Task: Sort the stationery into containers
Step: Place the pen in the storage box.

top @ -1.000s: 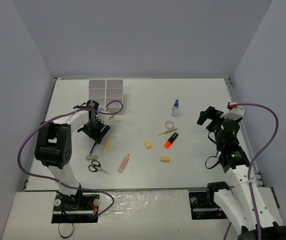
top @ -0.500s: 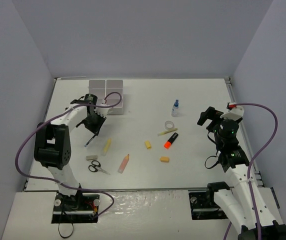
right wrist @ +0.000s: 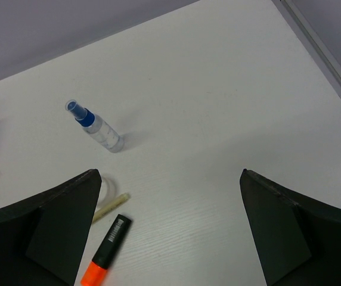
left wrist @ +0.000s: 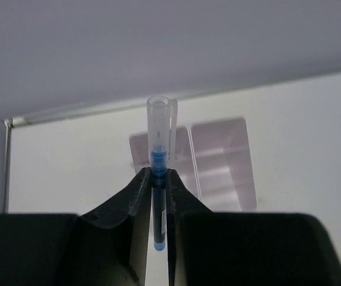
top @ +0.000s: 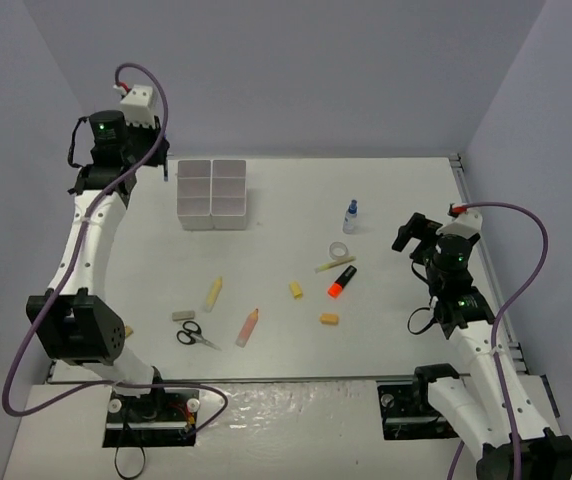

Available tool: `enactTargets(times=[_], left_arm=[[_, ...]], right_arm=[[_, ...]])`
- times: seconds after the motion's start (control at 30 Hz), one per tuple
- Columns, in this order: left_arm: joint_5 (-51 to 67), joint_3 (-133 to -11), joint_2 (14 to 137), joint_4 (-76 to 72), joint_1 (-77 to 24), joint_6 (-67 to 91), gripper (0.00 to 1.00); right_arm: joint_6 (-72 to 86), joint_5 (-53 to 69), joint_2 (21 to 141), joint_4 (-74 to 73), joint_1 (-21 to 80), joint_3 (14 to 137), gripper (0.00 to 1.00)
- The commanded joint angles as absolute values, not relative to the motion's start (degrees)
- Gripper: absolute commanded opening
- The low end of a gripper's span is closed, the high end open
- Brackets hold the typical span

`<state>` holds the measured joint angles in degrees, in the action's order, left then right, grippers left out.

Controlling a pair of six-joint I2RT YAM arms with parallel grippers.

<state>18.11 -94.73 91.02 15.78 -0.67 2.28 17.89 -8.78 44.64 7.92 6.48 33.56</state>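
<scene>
My left gripper (left wrist: pixel 158 179) is shut on a blue pen (left wrist: pixel 160 149) with a clear cap, held high in the air. In the top view the left gripper (top: pixel 163 168) hangs just left of the white containers (top: pixel 212 193), whose compartments (left wrist: pixel 218 161) show below the pen. My right gripper (right wrist: pixel 169 173) stands open with nothing in it, well above the table at the right (top: pixel 406 232). Before it lie a blue-capped bottle (right wrist: pixel 96 127), a tape roll (right wrist: pixel 106 186), a thin yellow pen (right wrist: pixel 111 205) and an orange marker (right wrist: pixel 106 250).
On the table's middle lie two yellow erasers (top: pixel 296 289) (top: pixel 329 319), a yellow marker (top: pixel 213 292), a pale orange marker (top: pixel 248 326), black-handled scissors (top: pixel 197 335) and a small grey eraser (top: pixel 183 314). Grey walls enclose the table on three sides.
The left gripper shut on the blue pen down on the table, then rose with it up and back to beside the containers. The right arm barely moved.
</scene>
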Motion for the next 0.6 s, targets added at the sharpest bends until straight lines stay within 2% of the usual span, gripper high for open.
enactTargets(times=[0.0, 0.3, 0.57], left_arm=[[16.7, -97.2, 99.2, -10.2, -1.0, 11.0, 0.00], [21.2, -90.0, 109.1, -43.8, -1.2, 6.8, 0.00], [21.8, -87.2, 112.6, -48.8, -1.0, 7.3, 0.00]], right_arm=[[18.2, -9.7, 45.3, 12.7, 7.0, 37.4, 1.00], [22.0, -10.3, 46.3, 12.8, 7.1, 39.5, 1.00], [22.2, -10.7, 46.2, 12.7, 7.3, 39.9, 1.00]])
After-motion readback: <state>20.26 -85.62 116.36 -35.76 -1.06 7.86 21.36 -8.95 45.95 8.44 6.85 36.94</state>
